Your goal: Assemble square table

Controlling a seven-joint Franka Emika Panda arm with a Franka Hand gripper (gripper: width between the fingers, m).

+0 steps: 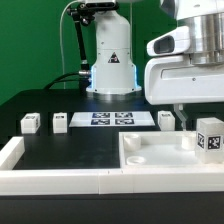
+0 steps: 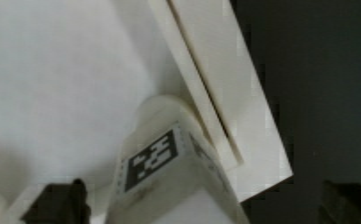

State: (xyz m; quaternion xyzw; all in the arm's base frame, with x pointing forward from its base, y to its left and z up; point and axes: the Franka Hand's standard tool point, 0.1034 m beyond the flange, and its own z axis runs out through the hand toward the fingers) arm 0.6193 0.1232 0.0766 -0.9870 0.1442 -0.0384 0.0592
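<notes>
With the exterior view's dial centred on the marker board [image 1: 110, 119], one leg post [image 1: 30, 123] and a second leg post [image 1: 60, 122] stood at 9 o'clock, a third leg post [image 1: 166, 120] at 3, the arm's base [image 1: 110, 70] at 12. The square slab [image 1: 160, 157] lay on the bench [image 1: 70, 150] at 5, a fourth leg post [image 1: 209, 140] on its 4 o'clock corner.
</notes>
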